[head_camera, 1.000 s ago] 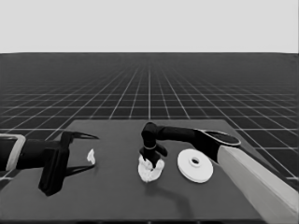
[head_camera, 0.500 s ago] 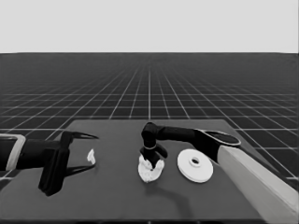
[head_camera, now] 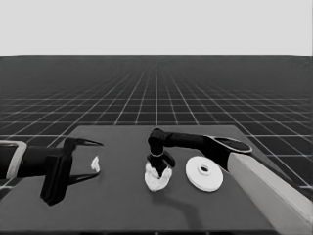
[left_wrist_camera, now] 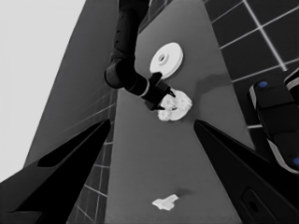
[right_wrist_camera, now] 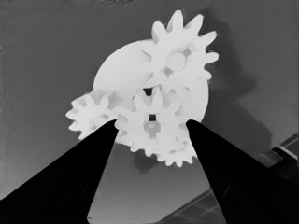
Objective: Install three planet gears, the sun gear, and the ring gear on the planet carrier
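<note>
The right arm's pale grey part [head_camera: 264, 188] fills the near right corner & reaches in over the tabletop [head_camera: 122, 205]; its right tool [head_camera: 161, 169] hangs pointing down at the smaller round part [head_camera: 157, 178], which lies near the tabletop's middle. From the wrist cam the two fingers [right_wrist_camera: 70, 182] stand apart either side of one gear [right_wrist_camera: 152, 122], tips right at its teeth; can't tell if they actually press it, so grip is uncertain. That centre gear sits over the smaller round part [right_wrist_camera: 121, 70] amid other gears; a second gear [right_wrist_camera: 180, 51] on the far side of the disc, a third [right_wrist_camera: 88, 114] poking out past one finger, a fourth [right_wrist_camera: 180, 151] partly hidden under the centre one by the other finger.

Just beside the cluster, toward the right, the larger round part [head_camera: 204, 172] lies flat on the tabletop, clear of the tool.

Over at the left end the left arm waits; left tool [head_camera: 83, 161] has its fingers spread wide w/ nothing held; a thin white piece [head_camera: 96, 163] lies on the tabletop by them, seen between the wedges in the left wrist cam [left_wrist_camera: 164, 202], untouched.

Farther back, bare tabletop, then the floor grid [head_camera: 156, 93] out to the horizon.
</note>
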`<state>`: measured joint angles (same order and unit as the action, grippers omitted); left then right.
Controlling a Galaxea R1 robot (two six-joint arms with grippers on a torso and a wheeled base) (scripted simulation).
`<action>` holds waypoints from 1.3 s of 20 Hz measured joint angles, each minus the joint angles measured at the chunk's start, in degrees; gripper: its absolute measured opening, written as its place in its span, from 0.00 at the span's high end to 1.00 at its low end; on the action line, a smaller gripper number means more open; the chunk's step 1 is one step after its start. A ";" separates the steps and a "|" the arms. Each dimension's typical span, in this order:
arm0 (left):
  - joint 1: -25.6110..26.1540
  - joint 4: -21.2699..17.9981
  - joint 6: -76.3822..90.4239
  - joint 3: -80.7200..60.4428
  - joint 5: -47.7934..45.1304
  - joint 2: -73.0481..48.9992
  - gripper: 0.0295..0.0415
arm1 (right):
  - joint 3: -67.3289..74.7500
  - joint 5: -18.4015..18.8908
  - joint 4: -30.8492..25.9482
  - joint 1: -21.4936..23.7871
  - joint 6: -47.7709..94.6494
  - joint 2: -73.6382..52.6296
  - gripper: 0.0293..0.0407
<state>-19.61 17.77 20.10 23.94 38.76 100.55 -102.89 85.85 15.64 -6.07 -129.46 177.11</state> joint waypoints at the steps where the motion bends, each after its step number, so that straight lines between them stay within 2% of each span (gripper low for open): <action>1: 0.00 0.00 0.00 0.00 0.00 0.00 0.25 | 0.00 0.00 0.00 0.00 -0.60 0.00 0.86; 8: 0.00 0.00 0.00 0.00 0.00 0.00 0.25 | 0.00 0.00 0.00 0.00 -4.80 0.00 0.86; 10: 0.00 0.00 0.00 0.00 0.00 0.00 0.25 | 0.00 0.00 0.00 0.00 -5.37 0.00 0.33; 11: 0.00 0.00 0.00 0.00 0.00 0.00 0.25 | 0.00 -0.01 0.01 0.01 -5.49 0.00 0.23; 12: 0.00 0.00 0.00 0.00 0.00 0.00 0.25 | 0.00 -0.01 0.01 0.01 -5.56 0.00 0.21; 18: 0.00 0.00 0.00 0.00 0.00 0.00 0.25 | 0.00 -0.01 0.01 0.01 -5.65 0.00 0.19; 19: 0.00 0.00 0.00 0.00 0.00 0.00 0.25 | 2.24 1.53 -2.43 2.78 16.85 -0.53 0.12; 20: 0.00 0.00 0.00 0.00 0.00 0.00 0.25 | 3.29 2.13 -3.98 4.96 31.02 -0.71 0.14; 21: 0.00 0.00 0.00 0.00 0.00 0.00 0.25 | 3.75 2.29 -4.98 6.20 39.47 -0.81 0.17; 23: 0.00 0.00 0.00 0.00 0.00 0.00 0.25 | 4.08 2.31 -5.99 7.31 47.48 -0.91 0.19; 26: 0.00 0.00 0.00 0.00 0.00 0.00 0.25 | 4.17 2.26 -6.46 7.72 50.91 -0.97 0.19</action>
<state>-19.61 17.77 20.10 23.94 38.76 100.55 -98.72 88.11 9.18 1.66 -78.55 176.14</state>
